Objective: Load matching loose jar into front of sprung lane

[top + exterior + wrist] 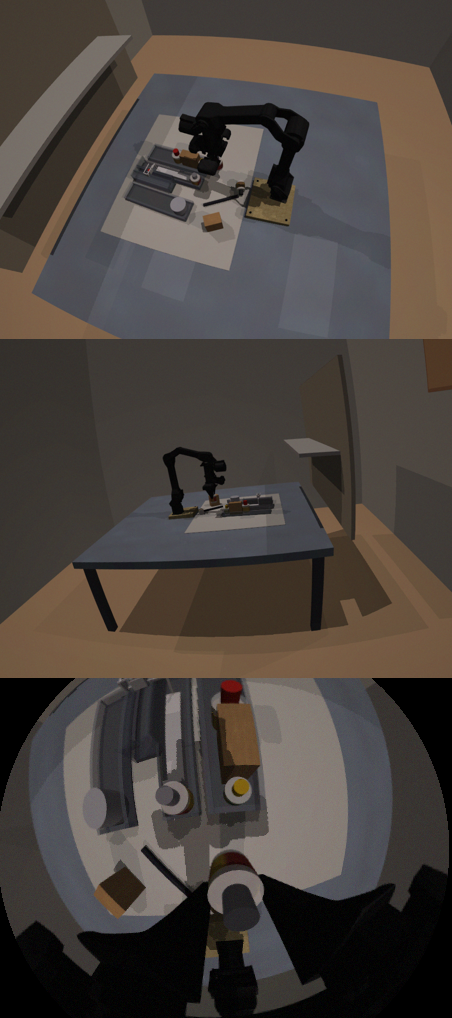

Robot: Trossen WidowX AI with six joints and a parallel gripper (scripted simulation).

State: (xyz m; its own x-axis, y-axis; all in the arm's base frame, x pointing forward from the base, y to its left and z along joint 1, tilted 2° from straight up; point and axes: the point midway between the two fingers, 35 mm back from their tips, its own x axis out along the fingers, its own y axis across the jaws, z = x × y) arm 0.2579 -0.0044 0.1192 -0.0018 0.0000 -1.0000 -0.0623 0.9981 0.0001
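Observation:
The held jar (pixel 240 905) (pixel 220 164) has a grey cap, white shoulder and red-and-yellow band. My gripper (pixel 233 883) is shut on it, above the white mat in front of the lanes. The sprung lane (pixel 189 753) is the middle grey channel. A matching grey-capped jar (pixel 181 798) (pixel 194 179) stands at its front end, near the front stop. A white pusher strip (pixel 173 728) (pixel 169 172) runs along the lane behind that jar. The contact between pusher plate and jar is hidden, as is the held jar's underside in the wrist view.
Beside the sprung lane, another lane holds a yellow-capped jar (pixel 238 790), a wooden block (pixel 239 735) and a red-capped jar (pixel 231 692). A grey cylinder (pixel 178 205) stands in the opposite lane. A black rod (pixel 221 200), a banded jar (pixel 240 185) and a loose block (pixel 212 221) lie in front.

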